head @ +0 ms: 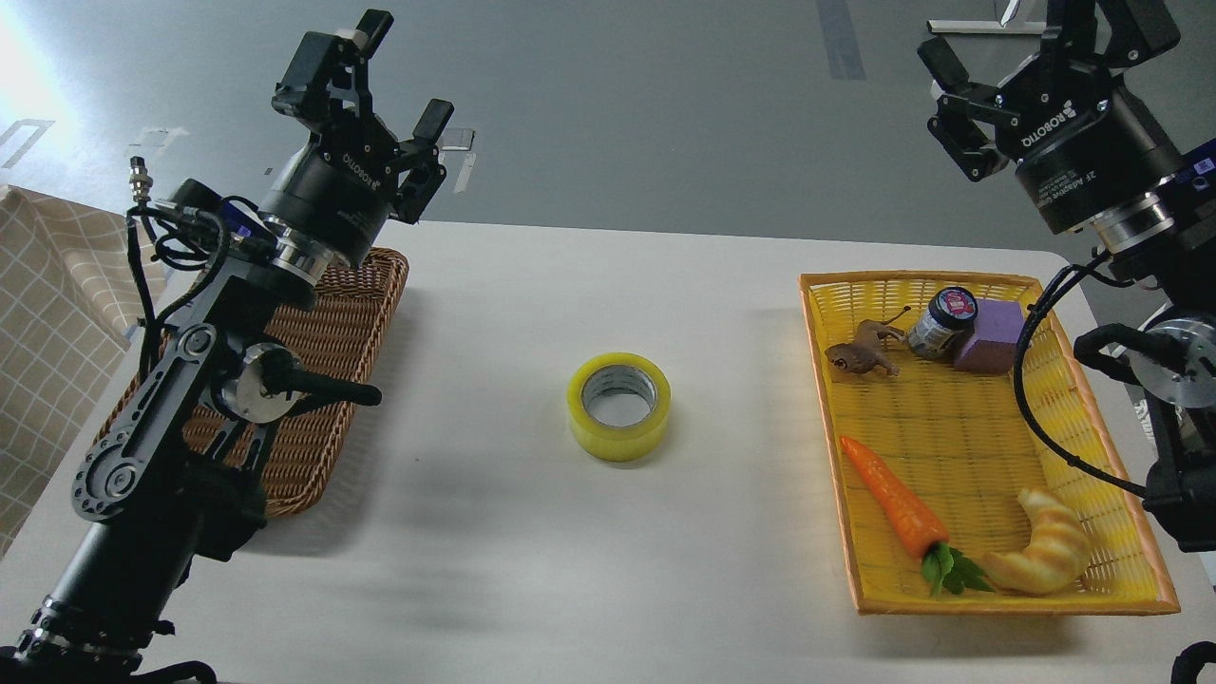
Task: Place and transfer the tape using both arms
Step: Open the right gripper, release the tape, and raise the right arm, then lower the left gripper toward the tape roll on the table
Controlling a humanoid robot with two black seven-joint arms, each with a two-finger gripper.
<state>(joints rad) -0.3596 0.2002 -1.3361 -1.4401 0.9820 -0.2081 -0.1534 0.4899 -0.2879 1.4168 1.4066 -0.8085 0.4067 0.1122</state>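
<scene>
The tape (619,406) lies flat on its side in the middle of the table (589,589), core hole facing up, well apart from both baskets and touched by nothing. The left gripper (394,81) hangs raised above the far left corner, over the brown wicker basket (366,304), its fingers spread and empty. The right gripper (959,109) is raised above the far right corner, beyond the yellow basket (959,418); its fingers also look spread with nothing between them, though part of it is cut off by the top edge of the view.

The yellow basket along the right edge holds a carrot (893,499), a croissant (1045,556), a small jar (942,323), a purple block (991,335) and a brown toy animal (863,351) — none of them the task's thing.

Judging from this, the roll sits at a midway spot between the arms, released and waiting — the handover step seems to be in hand, with the pick-up not yet begun. The next move likely calls for one arm, probably the left given the wicker basket beside it, to come down over the roll with fingers wide enough to straddle its wall or its full width, then close squarely so the smooth roll does not slip or tip.
</scene>
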